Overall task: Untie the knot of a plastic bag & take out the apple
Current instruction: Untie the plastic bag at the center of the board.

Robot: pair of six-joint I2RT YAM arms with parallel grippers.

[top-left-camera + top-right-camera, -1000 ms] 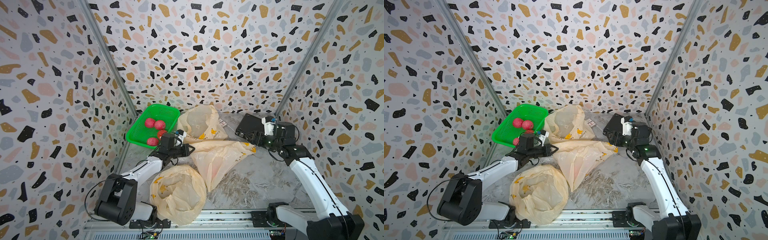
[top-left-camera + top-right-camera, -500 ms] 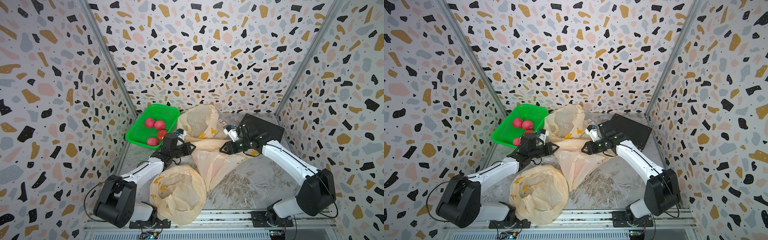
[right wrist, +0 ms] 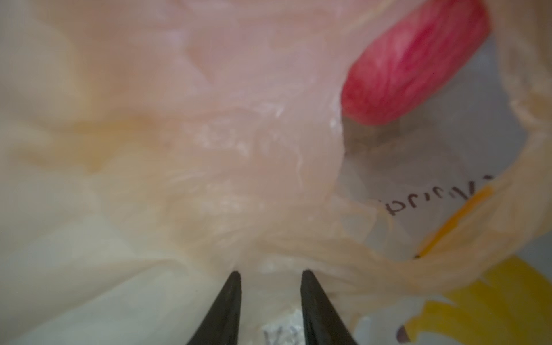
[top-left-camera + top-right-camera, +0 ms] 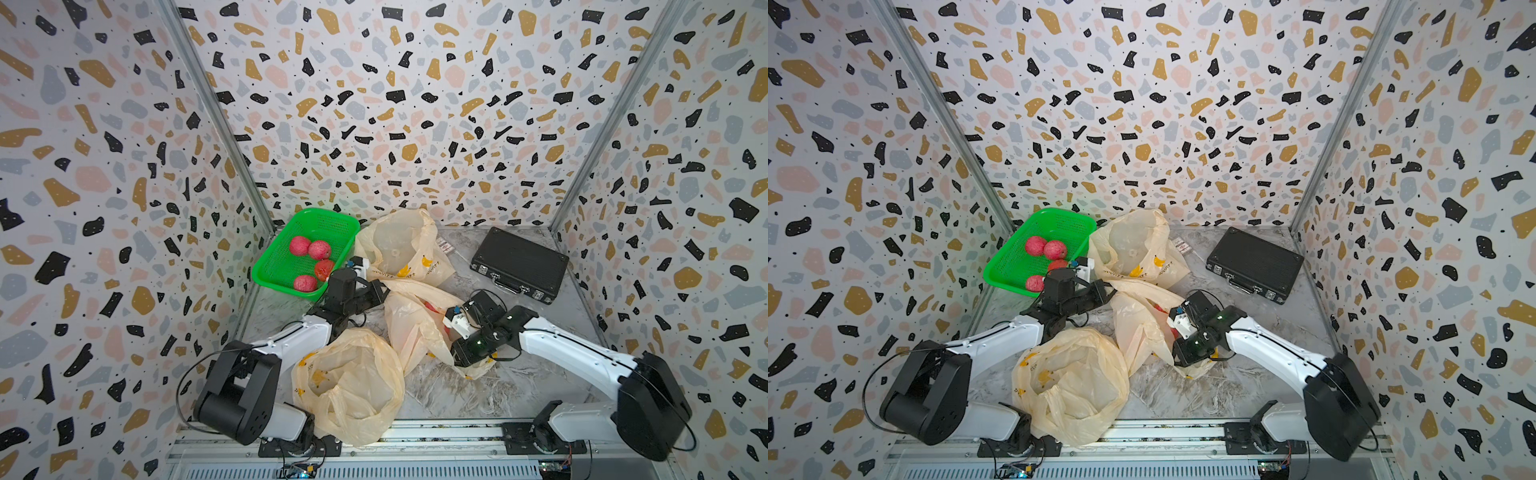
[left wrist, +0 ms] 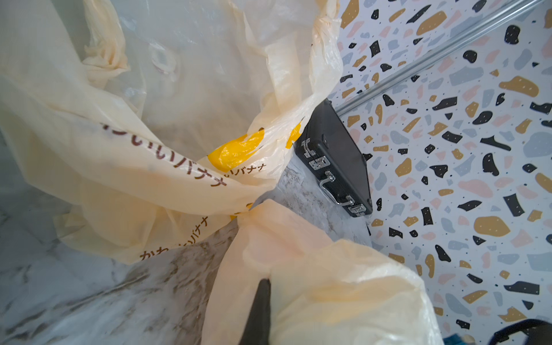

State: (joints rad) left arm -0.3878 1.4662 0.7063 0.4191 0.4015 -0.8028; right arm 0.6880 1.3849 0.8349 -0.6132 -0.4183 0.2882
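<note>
A thin cream-yellow plastic bag (image 4: pixel 411 328) printed with yellow bananas lies crumpled on the grey marbled tabletop (image 4: pixel 457 390), near a green mesh plastic basket (image 4: pixel 324 224); a red apple (image 3: pixel 415 68) shows through a gap in the bag's plastic, farther from the basket than the bag's twisted end; the left fingers (image 5: pixel 259 310), just beside the basket, are clenched on that twisted end; the right fingers (image 3: pixel 228 307), at the bag's side away from the basket, stand slightly apart against bunched plastic, and I cannot tell whether they pinch it; four red-pink apples (image 4: pixel 319 249) lie inside the basket.
</note>
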